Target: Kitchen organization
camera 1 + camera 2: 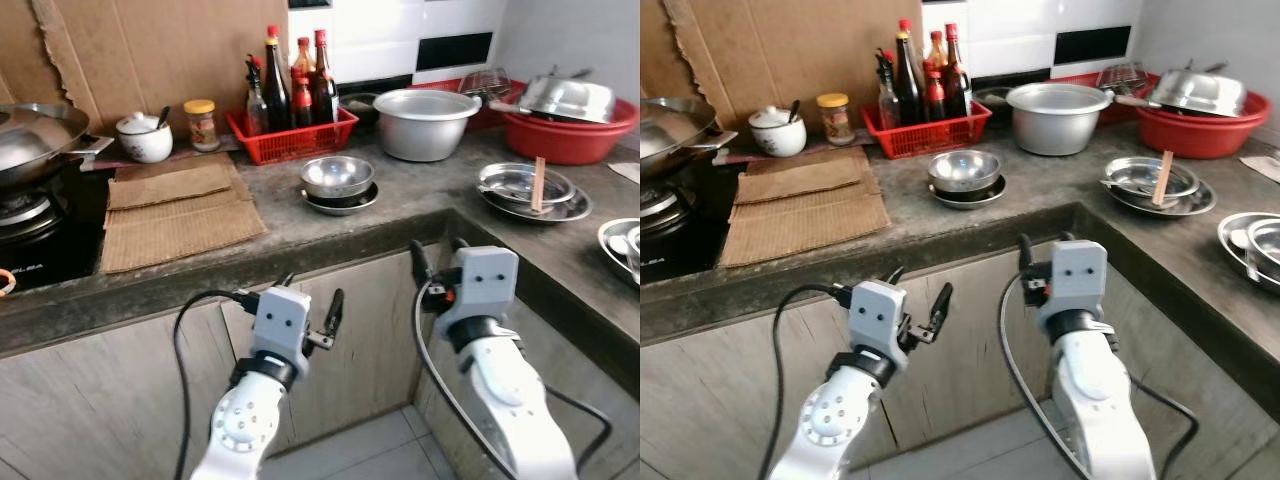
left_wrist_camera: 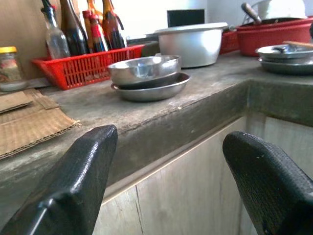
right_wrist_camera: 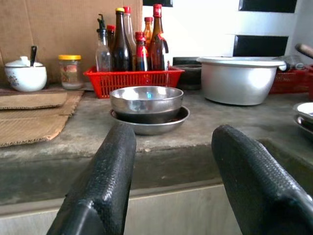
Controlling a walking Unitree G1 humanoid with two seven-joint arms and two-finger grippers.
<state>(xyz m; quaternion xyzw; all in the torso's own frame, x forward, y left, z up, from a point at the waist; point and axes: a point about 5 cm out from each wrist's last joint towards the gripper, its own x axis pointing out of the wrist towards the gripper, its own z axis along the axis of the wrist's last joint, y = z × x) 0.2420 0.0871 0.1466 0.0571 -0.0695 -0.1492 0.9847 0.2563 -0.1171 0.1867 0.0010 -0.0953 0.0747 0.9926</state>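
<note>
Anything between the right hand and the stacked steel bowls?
Only the counter edge. The right hand, open, sits higher than and in front of it, and the stacked steel bowls stand back from that edge. Bare counter lies in front of them.

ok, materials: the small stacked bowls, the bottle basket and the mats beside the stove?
Stacked bowls: most likely stainless steel, given the bright mirror-like sheen and reflections.
Bottle basket: looks like moulded red plastic, with an open lattice wall and uniform colour.
Mats: corrugated cardboard, brown with visible ribbing and ragged edges.
Both pincers, left and right, are held open higher than the counter edge.
</note>
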